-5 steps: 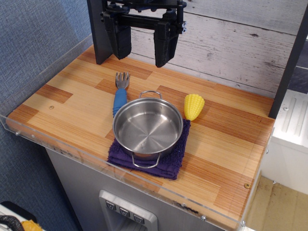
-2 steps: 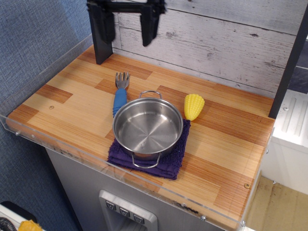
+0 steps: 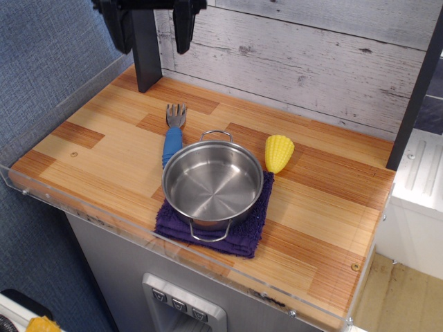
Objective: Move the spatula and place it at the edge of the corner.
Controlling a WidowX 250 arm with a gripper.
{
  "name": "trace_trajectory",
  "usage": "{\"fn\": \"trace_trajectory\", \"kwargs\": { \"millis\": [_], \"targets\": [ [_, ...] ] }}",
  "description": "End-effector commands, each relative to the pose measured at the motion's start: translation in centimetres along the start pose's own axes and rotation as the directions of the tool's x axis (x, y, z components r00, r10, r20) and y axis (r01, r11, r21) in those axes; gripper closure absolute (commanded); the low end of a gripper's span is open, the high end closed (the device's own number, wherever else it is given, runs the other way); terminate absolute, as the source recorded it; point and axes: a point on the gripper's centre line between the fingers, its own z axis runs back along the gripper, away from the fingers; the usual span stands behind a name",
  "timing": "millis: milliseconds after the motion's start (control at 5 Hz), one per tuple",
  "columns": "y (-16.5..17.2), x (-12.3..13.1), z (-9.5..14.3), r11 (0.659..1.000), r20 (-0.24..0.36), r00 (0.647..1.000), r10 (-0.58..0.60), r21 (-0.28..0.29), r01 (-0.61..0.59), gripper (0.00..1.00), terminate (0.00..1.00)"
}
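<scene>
The spatula [image 3: 172,134] lies on the wood tabletop, just left of the pot. Its blue ribbed handle points toward the front and its grey slotted head toward the back wall. My gripper [image 3: 152,40] hangs high at the top left of the view, well above and behind the spatula. Its two black fingers [image 3: 183,28] stand apart and hold nothing. The near left corner [image 3: 28,173] of the table has a brass screw and a clear acrylic rim.
A steel pot [image 3: 212,183] sits on a purple cloth [image 3: 239,238] at the middle front. A yellow corn cob [image 3: 278,153] lies right of the pot. A black post [image 3: 146,52] stands at the back left. A white plank wall runs behind.
My gripper has moved left, from above the spatula's far side to the top left corner of the view. The spatula, pot and corn have not moved.
</scene>
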Motion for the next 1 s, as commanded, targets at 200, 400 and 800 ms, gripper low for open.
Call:
{"fn": "trace_trajectory", "kwargs": {
  "millis": [200, 400, 800],
  "targets": [
    [0.2, 3.1, -4.5, 0.993, 0.068, 0.992, -0.108, -0.048, 0.111, 0.00, 0.00],
    [0.0, 3.4, -5.8, 0.989, 0.056, 0.990, -0.133, -0.052, 0.136, 0.00, 0.00],
    [0.9, 2.5, -7.9, 0.987, 0.015, 0.987, -0.159, -0.014, 0.159, 0.00, 0.00]
  ]
}}
